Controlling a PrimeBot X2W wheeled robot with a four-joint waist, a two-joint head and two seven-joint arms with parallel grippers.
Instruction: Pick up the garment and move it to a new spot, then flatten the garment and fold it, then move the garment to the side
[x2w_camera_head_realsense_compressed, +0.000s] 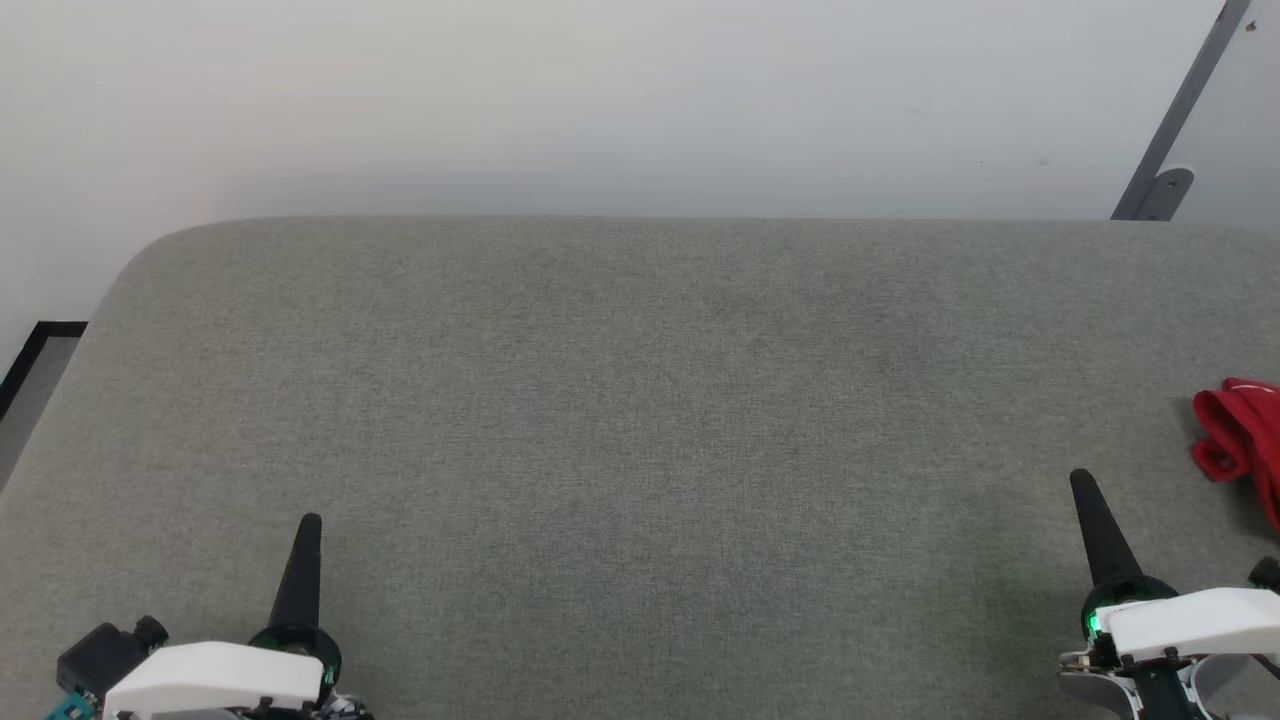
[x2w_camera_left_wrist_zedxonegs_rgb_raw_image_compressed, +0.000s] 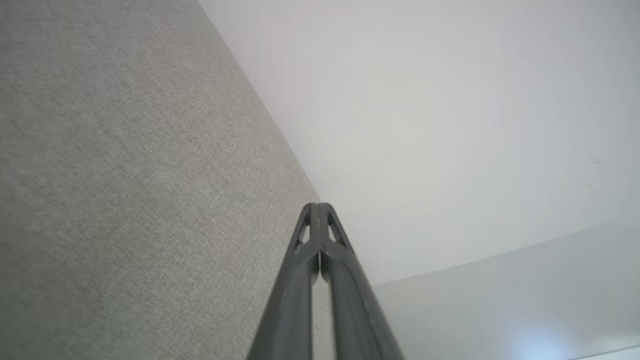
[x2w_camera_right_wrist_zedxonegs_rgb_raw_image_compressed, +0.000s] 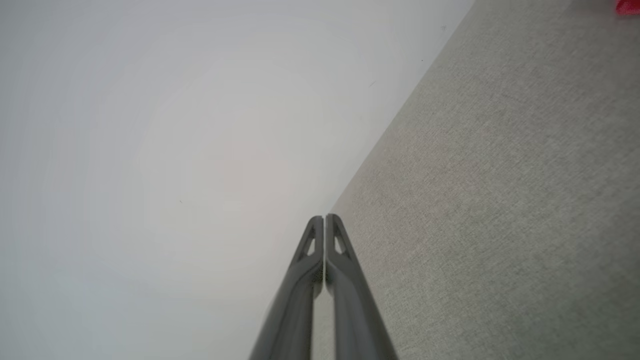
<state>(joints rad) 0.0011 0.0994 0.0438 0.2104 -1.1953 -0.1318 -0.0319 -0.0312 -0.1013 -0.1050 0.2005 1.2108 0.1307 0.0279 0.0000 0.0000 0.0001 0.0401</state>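
Red garment (x2w_camera_head_realsense_compressed: 1245, 440), bunched and cut off at the frame's 3 o'clock edge, lies on a grey cushion (x2w_camera_head_realsense_compressed: 640, 380). Left gripper (x2w_camera_head_realsense_compressed: 308, 522) at 7 o'clock and right gripper (x2w_camera_head_realsense_compressed: 1080, 478) at 4 o'clock are pinched closed, holding nothing. Open cushion stretches between them.

Head view. We mark the grey padded surface (x2w_camera_head_realsense_compressed: 640, 400) as open passage across the centre and left of the frame, from the lower edge up to the pale wall (x2w_camera_head_realsense_compressed: 600, 100) that bounds it along the top. At the right edge, the bunched red garment (x2w_camera_head_realsense_compressed: 1245, 430) lies in the way, near the right gripper (x2w_camera_head_realsense_compressed: 1082, 480). We note a grey slanted bar (x2w_camera_head_realsense_compressed: 1175, 120) against the wall at the upper right.
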